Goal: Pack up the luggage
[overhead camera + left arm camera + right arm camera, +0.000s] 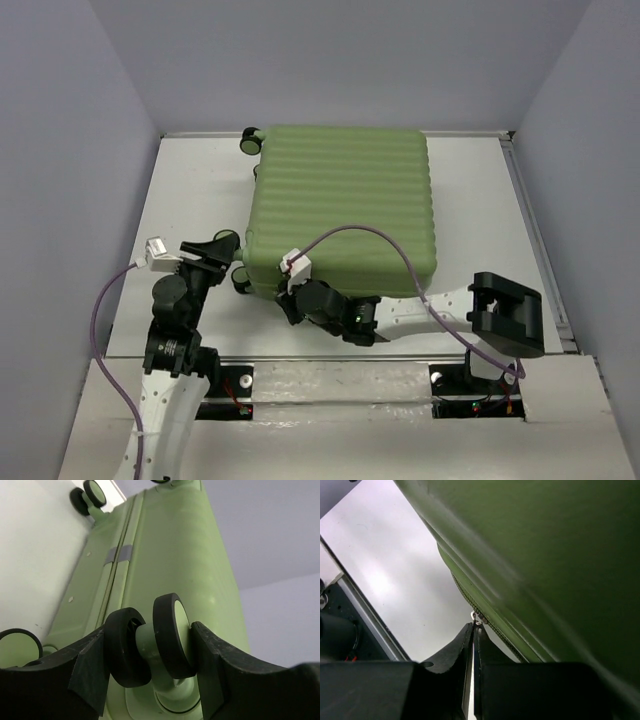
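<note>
Low, left pincer (150, 639) astride wheel (172, 630), right pincer (474, 630) pinching luggage (340, 200) zipper pull (477, 616)

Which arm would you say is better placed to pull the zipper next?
Right: the right tool is shut on the zipper pull at the luggage seam; the left tool straddles a wheel.

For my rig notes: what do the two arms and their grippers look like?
The left arm and right arm have white links and black joints. The left gripper and right gripper are black, with wedge-shaped fingers. A purple cable runs to each wrist.
</note>
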Action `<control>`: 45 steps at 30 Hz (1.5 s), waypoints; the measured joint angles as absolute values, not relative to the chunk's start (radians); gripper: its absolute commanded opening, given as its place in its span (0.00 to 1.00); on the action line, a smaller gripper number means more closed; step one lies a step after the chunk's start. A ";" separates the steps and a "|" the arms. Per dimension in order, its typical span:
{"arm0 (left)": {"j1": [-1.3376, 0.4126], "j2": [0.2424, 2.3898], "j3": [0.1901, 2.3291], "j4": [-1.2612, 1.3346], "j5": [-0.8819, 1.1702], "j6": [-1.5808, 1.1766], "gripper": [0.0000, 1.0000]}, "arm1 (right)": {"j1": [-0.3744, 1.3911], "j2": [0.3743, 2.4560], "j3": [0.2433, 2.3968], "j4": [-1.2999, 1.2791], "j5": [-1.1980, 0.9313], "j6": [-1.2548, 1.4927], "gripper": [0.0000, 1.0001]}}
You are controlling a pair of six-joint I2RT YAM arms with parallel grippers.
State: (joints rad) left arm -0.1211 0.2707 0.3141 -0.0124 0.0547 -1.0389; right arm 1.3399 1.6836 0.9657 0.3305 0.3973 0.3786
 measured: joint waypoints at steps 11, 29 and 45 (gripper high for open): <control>-0.576 0.427 0.292 0.196 -0.046 -1.075 0.06 | 1.212 1.270 0.575 0.348 0.275 0.376 0.07; -0.939 0.789 0.489 0.273 -0.350 -1.037 0.06 | 1.271 1.483 0.534 0.751 0.594 0.368 0.07; -0.972 0.849 0.781 -0.099 -0.166 -0.743 0.95 | 1.331 1.208 0.311 0.750 0.498 0.500 0.66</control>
State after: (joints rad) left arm -0.9718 0.8490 0.7815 -0.0986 -0.1658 -0.7429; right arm 1.3308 1.2076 0.3111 0.7498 0.4980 0.4999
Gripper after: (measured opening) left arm 0.915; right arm 0.406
